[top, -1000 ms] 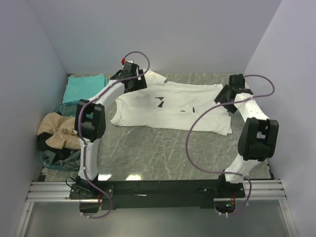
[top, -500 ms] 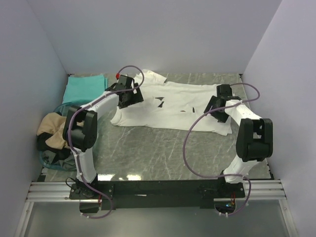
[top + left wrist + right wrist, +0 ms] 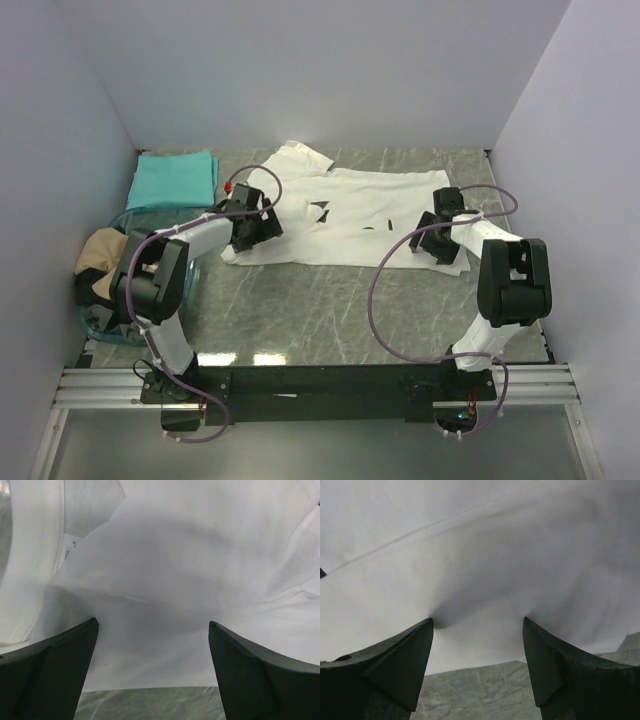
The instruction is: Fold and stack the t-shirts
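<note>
The white t-shirt (image 3: 340,215) with small black chest marks lies spread flat across the back of the table. My left gripper (image 3: 250,232) is open and low over its near left edge; in the left wrist view the cloth (image 3: 165,570) fills the space between my fingers (image 3: 55,675). My right gripper (image 3: 437,250) is open and low over the shirt's near right corner, with white cloth (image 3: 480,570) between its fingers (image 3: 395,665). The folded teal t-shirt (image 3: 174,179) lies at the back left. The tan t-shirt (image 3: 112,262) is bunched in the bin at the left.
A clear blue-tinted bin (image 3: 110,330) stands at the left edge with dark cloth under the tan shirt. Grey walls close in the back and both sides. Grey marble tabletop (image 3: 320,310) shows in front of the shirt.
Both grippers have moved from the far edge of the white shirt toward me to its near edge and come down low. The shirt lies about as spread out as before.
</note>
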Controlling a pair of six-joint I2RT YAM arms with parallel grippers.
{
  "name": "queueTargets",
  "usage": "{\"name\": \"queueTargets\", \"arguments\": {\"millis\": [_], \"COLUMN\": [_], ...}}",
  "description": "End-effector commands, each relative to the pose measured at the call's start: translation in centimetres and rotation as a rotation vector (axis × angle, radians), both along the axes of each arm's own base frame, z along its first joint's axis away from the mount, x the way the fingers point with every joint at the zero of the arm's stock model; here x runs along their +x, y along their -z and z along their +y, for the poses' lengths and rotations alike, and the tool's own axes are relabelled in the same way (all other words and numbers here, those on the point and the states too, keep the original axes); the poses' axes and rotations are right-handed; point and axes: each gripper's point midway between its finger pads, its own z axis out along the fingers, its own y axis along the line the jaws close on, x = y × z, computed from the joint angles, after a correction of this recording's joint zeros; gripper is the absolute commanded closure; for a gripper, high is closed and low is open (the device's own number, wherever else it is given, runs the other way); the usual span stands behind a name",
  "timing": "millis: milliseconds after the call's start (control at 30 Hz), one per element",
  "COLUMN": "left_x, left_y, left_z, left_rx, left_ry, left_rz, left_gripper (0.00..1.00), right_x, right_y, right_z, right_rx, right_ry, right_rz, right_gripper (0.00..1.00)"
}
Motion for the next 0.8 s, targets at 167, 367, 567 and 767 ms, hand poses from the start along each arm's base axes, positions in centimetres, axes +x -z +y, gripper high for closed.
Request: {"name": "queueTargets", "arguments": {"millis": [167,367,567,767], "left_x": [-8.8,-12.9,-16.2,-19.2], "left_y": [2.7,2.1,0.9,0.6], "left_z": [2.7,2.3,2.2,2.8], "left_rx": [0.001,-0.05,0.0,0.002], "left_ry": [-0.098,-0.112,-0.142,-0.174], "left_rz": [0.175,0.181,0.154,0.168], "left_gripper": [0.01,0.01,0.01,0.01], "right_x": [-7.1,-11.2,-13.6,-14.7], "right_y": [1.8,2.0,1.3,0.8], "right_z": [-0.3,-0.4,-0.5,0.0], "right_rx": [-0.012,-0.01,-0.001,0.039], "right_ry": [0.059,0.092,0.153,0.184], "right_rz": [0.125,0.154,0.114,0.069], "right_gripper": [0.21,0.21,0.19,0.17]}}
